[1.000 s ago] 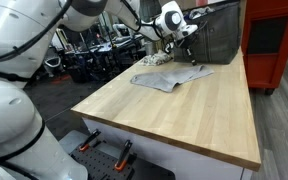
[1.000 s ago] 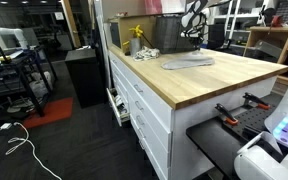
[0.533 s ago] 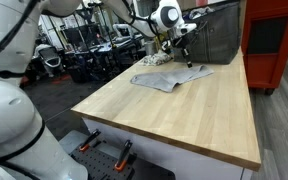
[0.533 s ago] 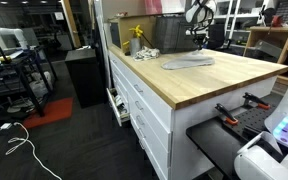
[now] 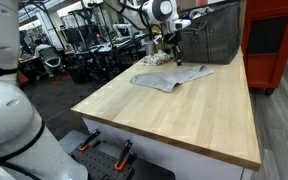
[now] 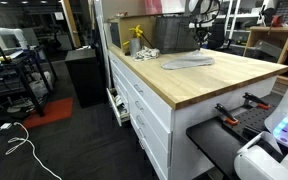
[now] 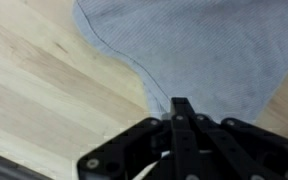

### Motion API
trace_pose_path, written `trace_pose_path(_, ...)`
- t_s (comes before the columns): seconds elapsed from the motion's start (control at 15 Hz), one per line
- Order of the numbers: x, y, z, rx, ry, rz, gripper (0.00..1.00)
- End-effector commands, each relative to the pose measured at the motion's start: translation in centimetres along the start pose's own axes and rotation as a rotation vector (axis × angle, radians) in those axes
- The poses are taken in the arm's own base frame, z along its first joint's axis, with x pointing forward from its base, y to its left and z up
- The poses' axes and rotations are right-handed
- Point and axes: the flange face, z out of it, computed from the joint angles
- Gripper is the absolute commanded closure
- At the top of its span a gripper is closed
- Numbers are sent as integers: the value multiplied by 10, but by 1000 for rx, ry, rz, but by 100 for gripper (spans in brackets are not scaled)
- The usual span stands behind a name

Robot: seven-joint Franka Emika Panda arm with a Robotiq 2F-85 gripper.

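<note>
Above cloth (image 7: 209,50) edge — pincer (image 7: 177,104), well clear

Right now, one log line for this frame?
tool: jaws look shut, nothing held | position: above flat grey fabric cloth | surface: light wooden butcher-block table | contact: none seen

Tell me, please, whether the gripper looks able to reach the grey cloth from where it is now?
Probably yes: the gripper hangs over the grey cloth, which lies flat on the wooden table, and the wrist view shows nothing between the fingers and the fabric.
</note>
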Motion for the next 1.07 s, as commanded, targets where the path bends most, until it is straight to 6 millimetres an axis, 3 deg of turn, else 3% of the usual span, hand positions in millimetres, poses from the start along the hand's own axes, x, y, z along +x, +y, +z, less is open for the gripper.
trace_pose_path(0.0, -20, 0, -8, 32, -53, -90, 100)
trace_pose_path(0.27, -26, -14, 13, 24, -16, -167, 100)
trace_pose_path(0.47, -24, -13, 24, 28, 59, -333, 100)
trace_pose_path(0.8, -16, 9, 32, 44, 194, -581, 100)
trace_pose_path(1.0, -25, 24, 32, 81, 229, -746, 100)
